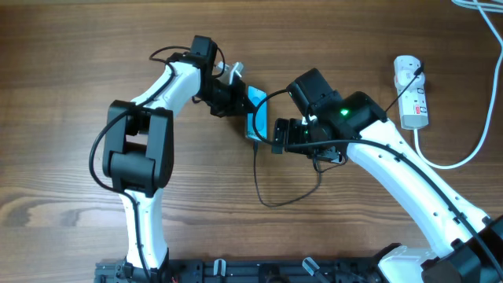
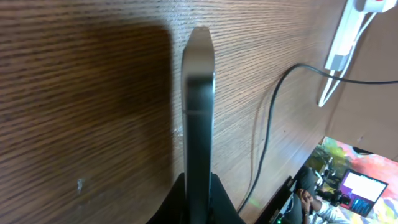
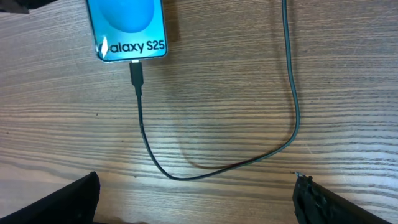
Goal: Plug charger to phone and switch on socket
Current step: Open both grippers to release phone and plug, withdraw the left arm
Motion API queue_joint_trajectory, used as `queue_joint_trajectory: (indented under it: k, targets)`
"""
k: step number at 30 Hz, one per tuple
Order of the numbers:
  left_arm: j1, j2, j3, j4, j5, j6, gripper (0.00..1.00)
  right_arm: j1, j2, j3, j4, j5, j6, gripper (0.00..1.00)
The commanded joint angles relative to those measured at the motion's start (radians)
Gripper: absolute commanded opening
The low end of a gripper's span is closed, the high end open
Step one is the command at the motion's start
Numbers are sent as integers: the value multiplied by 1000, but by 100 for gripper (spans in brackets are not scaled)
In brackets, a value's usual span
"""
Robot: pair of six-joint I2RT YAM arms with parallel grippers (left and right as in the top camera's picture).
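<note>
Wood worktop point(image 1: 63, 47) is shared by both arms. Left claw point(image 1: 240, 98) is closed on phone point(image 3: 127, 25) at its left long side; phone is held near worktop centre. Right claw point(image 3: 196, 186) is spread wide with nothing gripped, just beside phone's lower edge. Socket point(image 1: 413, 98) is laid well apart, at right edge. Charger point(image 3: 136, 74) connector is seated in phone's lower edge, cable is looped over worktop, and plug is seen at socket.

My left arm point(image 1: 171, 85) and right arm point(image 1: 413, 177) are smooth white shells joined by blocky black joint housings point(image 1: 135, 149), with thin black cables point(image 1: 93, 157) looping outside the joints. A small green light point(image 1: 343, 112) glows on my right wrist's black block. My right fingers point(image 3: 336, 205) are matte black.
</note>
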Motion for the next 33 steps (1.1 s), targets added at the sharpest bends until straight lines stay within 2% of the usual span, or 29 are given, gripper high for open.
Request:
queue_joint_trajectory:
  k: [1,4,11,14,16,19,20,25,28,30,32,33]
  targets:
    - [-10,29,-6,0,-18,-5,5,-2,14,-5,3,-16,10,100]
    - [-10,49,-6,-3,-26,-4,5,-1,14,-5,3,-16,10,100]
    - [-10,53,-6,-20,-207,-4,19,-2,14,-5,3,-16,-14,100]
    - [-10,53,-6,-19,-251,-1,24,-2,14,-5,14,-16,-12,100]
    - [-10,53,-6,-24,-270,-1,32,-2,14,-5,21,-16,-13,100]
    - [-10,53,-6,-36,-317,-2,34,-2,14,-5,20,-16,-14,100]
    - [-10,53,-6,-45,-346,-2,39,-2,14,-5,21,-16,-14,100]
    - [-10,53,-6,-83,-458,-2,41,-2,17,-7,18,-16,-15,100]
    - [-9,53,-6,-108,-506,-1,46,-2,18,-7,18,-15,-15,100]
    - [-5,51,-6,-122,-510,-2,76,-2,19,-7,14,-13,-15,100]
    - [1,36,-3,-142,-510,-2,93,-2,19,-7,6,4,-15,100]
    - [6,11,-2,-150,-510,-2,98,-2,20,-11,4,11,-15,100]
